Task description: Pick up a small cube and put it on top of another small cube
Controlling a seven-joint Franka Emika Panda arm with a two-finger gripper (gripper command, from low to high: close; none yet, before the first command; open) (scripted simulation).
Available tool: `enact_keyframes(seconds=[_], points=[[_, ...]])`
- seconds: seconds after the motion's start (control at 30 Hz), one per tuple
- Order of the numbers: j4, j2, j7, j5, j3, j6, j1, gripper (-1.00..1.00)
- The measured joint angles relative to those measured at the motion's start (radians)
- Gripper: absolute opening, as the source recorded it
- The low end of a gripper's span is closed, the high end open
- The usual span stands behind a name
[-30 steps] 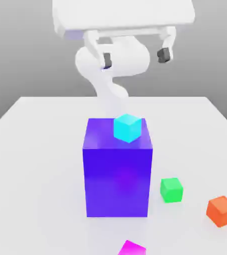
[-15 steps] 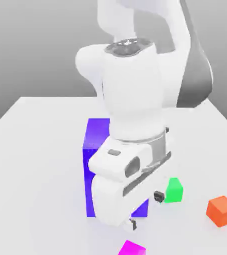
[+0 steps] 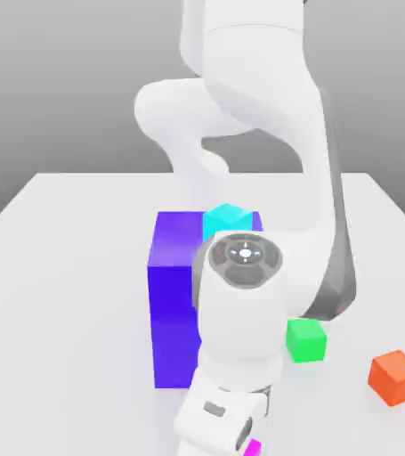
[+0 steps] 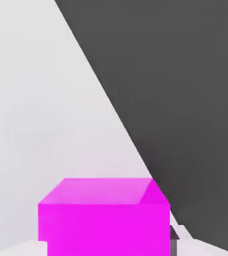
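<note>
The small cube (image 4: pixel 103 217) is plain magenta and sits close up in the hand view on the white table. In the exterior view only a sliver of the small cube (image 3: pixel 254 448) shows, at the table's front edge under the arm's hand (image 3: pixel 223 426). My gripper (image 4: pixel 105 246) is down around it, shut on its sides, and a dark fingertip (image 4: pixel 174 236) presses against one face. Other small cubes lie nearby: a green one (image 3: pixel 305 339), an orange-red one (image 3: pixel 395 377), and a cyan one (image 3: pixel 228 216) on top of the big block.
A big blue-purple block (image 3: pixel 172 303) stands mid-table, directly behind the lowered arm. The white table (image 3: pixel 63 267) stretches open to the exterior view's left. In the hand view the table's edge (image 4: pixel 116 115) runs close by the magenta cube, with dark ground beyond.
The arm came down from high above the block to the table's front edge, over the magenta cube. The fingers, wide apart before, have closed on it.
</note>
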Motion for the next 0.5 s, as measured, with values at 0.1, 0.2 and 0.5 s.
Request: enact_keyframes(seconds=[0.1, 0.2, 0.5], points=[[-0.021, -0.092, 0.029, -0.04, -0.031, -0.07, 0.022, -1.0], [-0.081, -0.186, 0.059, -0.053, -0.032, -0.116, 0.053, -1.0], [-0.372, -0.467, 0.199, -0.089, 0.064, -0.12, 0.188, -1.0]])
